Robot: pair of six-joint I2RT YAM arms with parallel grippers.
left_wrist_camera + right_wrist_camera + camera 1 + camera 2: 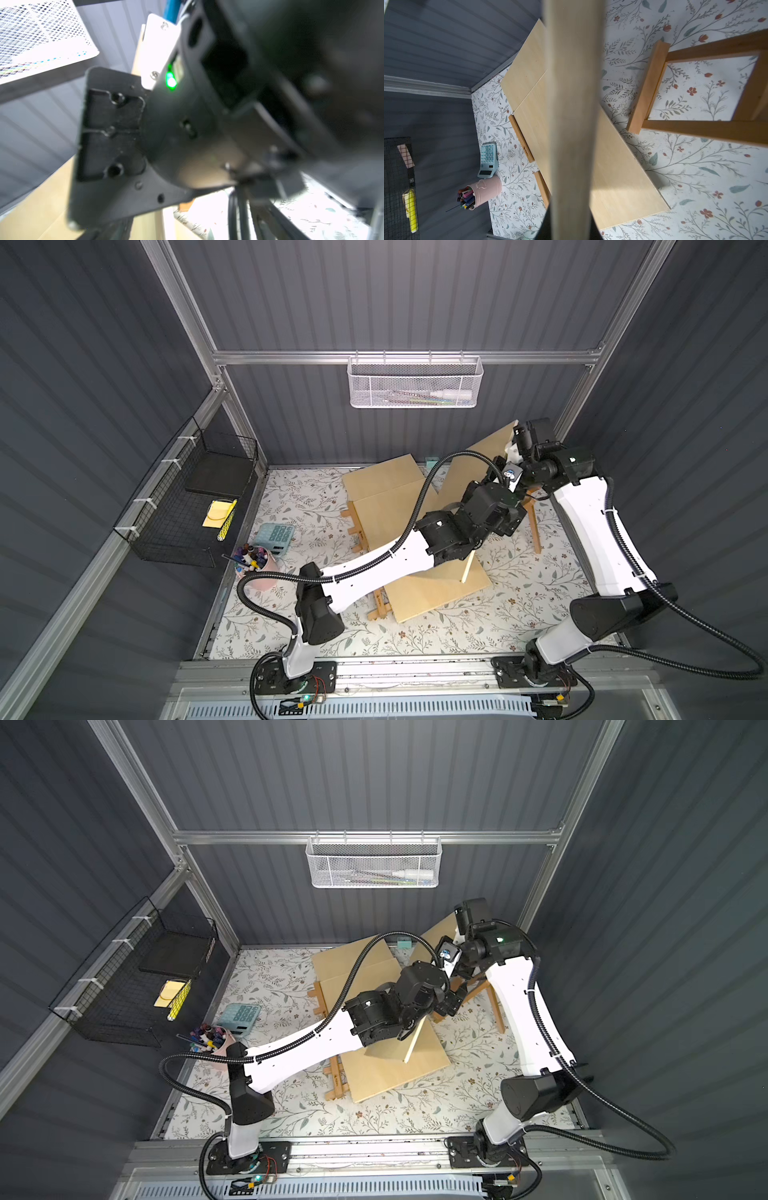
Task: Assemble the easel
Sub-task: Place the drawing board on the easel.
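Note:
My right gripper [571, 228] is shut on the edge of a light wooden board [478, 464], gripping it near its top corner [457, 932]. The board stands steeply tilted, with its low edge [467, 572] over a flat board [436, 593]. A darker wooden easel frame [534, 522] stands just right of it, also visible in the right wrist view [695, 124]. My left gripper [452, 1001] sits close under the right wrist beside the raised board. Its fingers look wide apart with nothing between them. The left wrist view is blurred and filled by the right arm's wrist.
Another flat board [386, 489] lies at the back over easel frames [357, 526]. A further frame [380, 605] pokes out at the front. A pink cup of pens [257, 568] and a teal calculator [276, 537] stand on the left. A black wire basket [187, 506] and a white mesh basket [413, 383] hang on the walls.

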